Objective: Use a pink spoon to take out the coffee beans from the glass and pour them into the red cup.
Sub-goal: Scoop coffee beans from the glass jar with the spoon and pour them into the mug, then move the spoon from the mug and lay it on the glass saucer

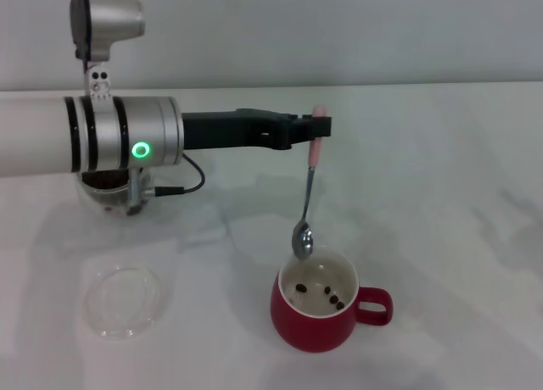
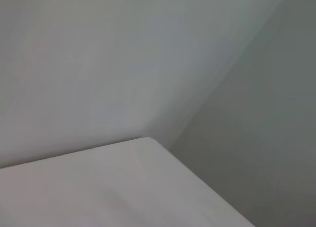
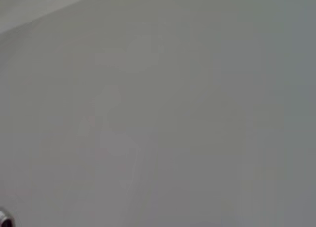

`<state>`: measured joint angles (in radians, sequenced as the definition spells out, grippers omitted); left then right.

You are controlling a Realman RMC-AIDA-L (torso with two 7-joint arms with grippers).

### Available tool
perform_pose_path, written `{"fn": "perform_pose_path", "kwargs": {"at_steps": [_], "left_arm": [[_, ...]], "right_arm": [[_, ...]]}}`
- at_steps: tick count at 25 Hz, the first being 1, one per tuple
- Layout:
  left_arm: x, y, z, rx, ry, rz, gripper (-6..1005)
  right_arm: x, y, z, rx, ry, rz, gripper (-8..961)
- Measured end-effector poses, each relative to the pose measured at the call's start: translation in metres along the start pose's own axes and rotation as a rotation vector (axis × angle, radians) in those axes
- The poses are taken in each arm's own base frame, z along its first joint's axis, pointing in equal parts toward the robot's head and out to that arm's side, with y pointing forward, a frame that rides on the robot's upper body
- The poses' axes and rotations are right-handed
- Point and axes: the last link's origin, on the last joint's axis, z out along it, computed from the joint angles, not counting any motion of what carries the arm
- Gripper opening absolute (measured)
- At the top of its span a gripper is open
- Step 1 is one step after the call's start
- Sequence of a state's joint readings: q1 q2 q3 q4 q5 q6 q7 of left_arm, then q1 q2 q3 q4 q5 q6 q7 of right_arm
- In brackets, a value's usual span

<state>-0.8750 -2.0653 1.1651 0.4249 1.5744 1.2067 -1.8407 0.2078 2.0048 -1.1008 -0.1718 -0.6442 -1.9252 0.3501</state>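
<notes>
In the head view my left gripper (image 1: 317, 129) reaches in from the left and is shut on the pink handle of the pink spoon (image 1: 309, 189). The spoon hangs almost straight down, its metal bowl just above the far rim of the red cup (image 1: 316, 326). A few coffee beans (image 1: 331, 298) lie on the cup's cream-white bottom. The glass (image 1: 109, 192) with dark beans in it stands at the left, mostly hidden behind my left arm. My right gripper is out of view.
A flat clear round dish (image 1: 124, 300) lies on the white table (image 1: 441, 195) at the front left. The red cup's handle points right. The wrist views show only bare table surface and wall.
</notes>
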Motion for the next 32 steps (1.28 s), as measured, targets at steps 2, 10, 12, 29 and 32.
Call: {"fn": "perform_pose_path", "kwargs": {"at_steps": [2,10,12,29,32], "left_arm": [[0.004,0.005,0.002,-0.019,0.000,0.012,133],[-0.005,-0.004,-0.038,0.009,0.107,-0.032,133],[-0.010,-0.009,-0.057,0.037,0.151,-0.043,133],[-0.093,-0.042,-0.173,0.302,0.251,-0.155,132],[-0.103,-0.044,-0.176,0.315,0.235,-0.178,132]], "right_arm": [[0.000,0.000,-0.002,0.005,0.003,-0.001,545],[-0.002,0.000,-0.005,0.008,0.000,-0.002,544],[-0.002,0.000,-0.005,0.008,-0.002,-0.002,544],[-0.006,-0.029,-0.007,0.178,-0.027,0.050,543],[-0.008,-0.030,-0.010,0.193,-0.037,0.074,540]]}}
